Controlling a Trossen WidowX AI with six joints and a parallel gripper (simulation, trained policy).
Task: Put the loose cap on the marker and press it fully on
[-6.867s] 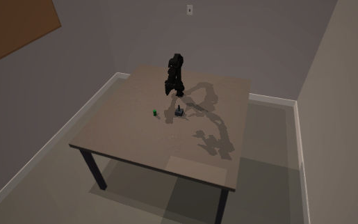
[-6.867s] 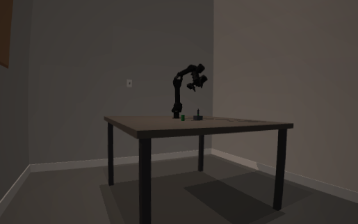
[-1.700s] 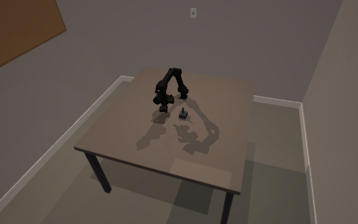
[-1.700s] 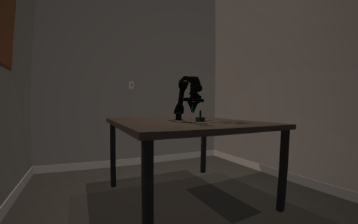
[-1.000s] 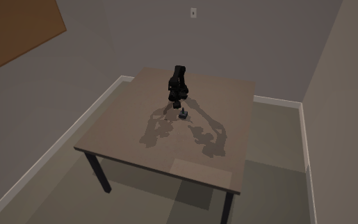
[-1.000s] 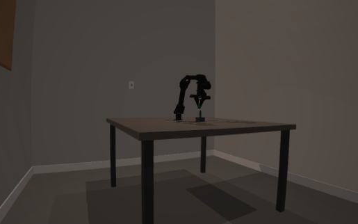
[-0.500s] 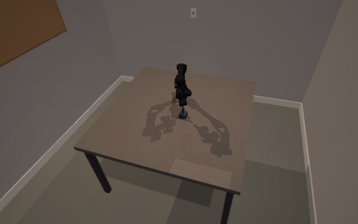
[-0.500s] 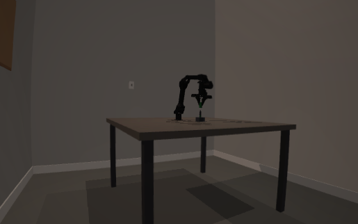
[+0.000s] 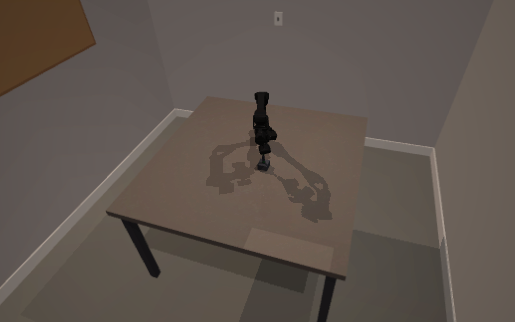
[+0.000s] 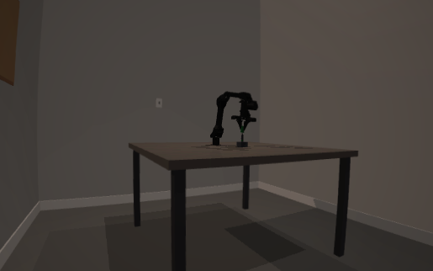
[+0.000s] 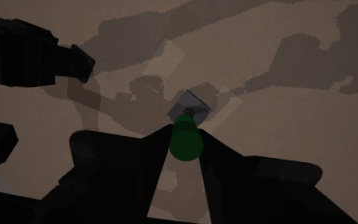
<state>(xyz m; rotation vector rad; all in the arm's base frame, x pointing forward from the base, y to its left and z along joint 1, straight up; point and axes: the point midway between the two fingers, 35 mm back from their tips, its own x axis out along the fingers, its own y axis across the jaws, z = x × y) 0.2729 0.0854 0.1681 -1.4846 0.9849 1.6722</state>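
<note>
The dark holder block (image 9: pixel 263 165) (image 10: pixel 242 144) (image 11: pixel 181 103) sits on the table. The dark marker (image 10: pixel 242 138) (image 11: pixel 189 112) stands upright in it, thin, with its upper end partly hidden by the cap in the wrist view. My gripper (image 10: pixel 242 128) (image 11: pixel 185 132) is shut on the green cap (image 10: pixel 242 130) (image 11: pixel 186 146), pointing down over the holder. In the exterior view the cap is in line above the marker, with a small light spot just below it. Whether cap and marker touch is too small to tell.
The table (image 9: pixel 181 195) (image 10: pixel 177 158) carries the arm, whose base stands behind the holder block in the top view. Arm shadows fall across the table top around the block. A brown board (image 9: pixel 26 40) and a wall socket (image 9: pixel 278 19) are on the walls.
</note>
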